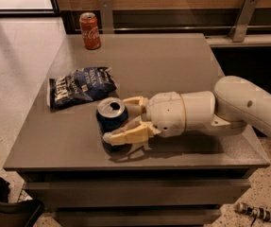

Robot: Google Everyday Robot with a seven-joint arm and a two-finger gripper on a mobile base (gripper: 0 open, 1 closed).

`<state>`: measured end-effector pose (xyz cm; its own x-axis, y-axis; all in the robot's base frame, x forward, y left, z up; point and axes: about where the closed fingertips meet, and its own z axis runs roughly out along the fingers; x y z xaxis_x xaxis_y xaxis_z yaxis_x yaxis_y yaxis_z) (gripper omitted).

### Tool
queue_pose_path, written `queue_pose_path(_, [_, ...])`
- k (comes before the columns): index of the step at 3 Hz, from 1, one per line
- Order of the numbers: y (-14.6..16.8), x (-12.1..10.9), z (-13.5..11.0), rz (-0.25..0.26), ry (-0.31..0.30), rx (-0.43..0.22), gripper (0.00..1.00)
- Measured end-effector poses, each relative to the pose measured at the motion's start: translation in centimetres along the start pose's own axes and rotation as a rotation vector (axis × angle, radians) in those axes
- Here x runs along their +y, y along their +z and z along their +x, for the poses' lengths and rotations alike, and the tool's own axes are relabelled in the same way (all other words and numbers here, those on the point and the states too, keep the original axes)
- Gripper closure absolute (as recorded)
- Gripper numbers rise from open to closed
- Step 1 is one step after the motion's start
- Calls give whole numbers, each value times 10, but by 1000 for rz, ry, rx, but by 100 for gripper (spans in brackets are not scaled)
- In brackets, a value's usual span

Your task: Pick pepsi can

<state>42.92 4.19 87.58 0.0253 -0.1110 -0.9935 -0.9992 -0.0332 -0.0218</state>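
The pepsi can [110, 116], dark blue with a silver top, stands upright near the front of the grey table [173, 60]. My gripper [117, 119] reaches in from the right, its cream fingers [125, 135] closed around the can's sides, one finger in front and one behind. The near finger hides the can's lower front. The can rests on or just above the tabletop; I cannot tell which.
A flat dark blue snack bag [80, 86] lies just left and behind the can. A red cola can [89, 30] stands at the table's far left edge. A wooden wall with metal brackets [241, 18] runs behind. A dark object [3, 205] sits on the floor, front left.
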Motion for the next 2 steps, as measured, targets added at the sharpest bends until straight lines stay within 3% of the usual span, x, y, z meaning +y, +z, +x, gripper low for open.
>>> queue_pose_path(2, [-20, -7, -31, 16, -46, -2, 100])
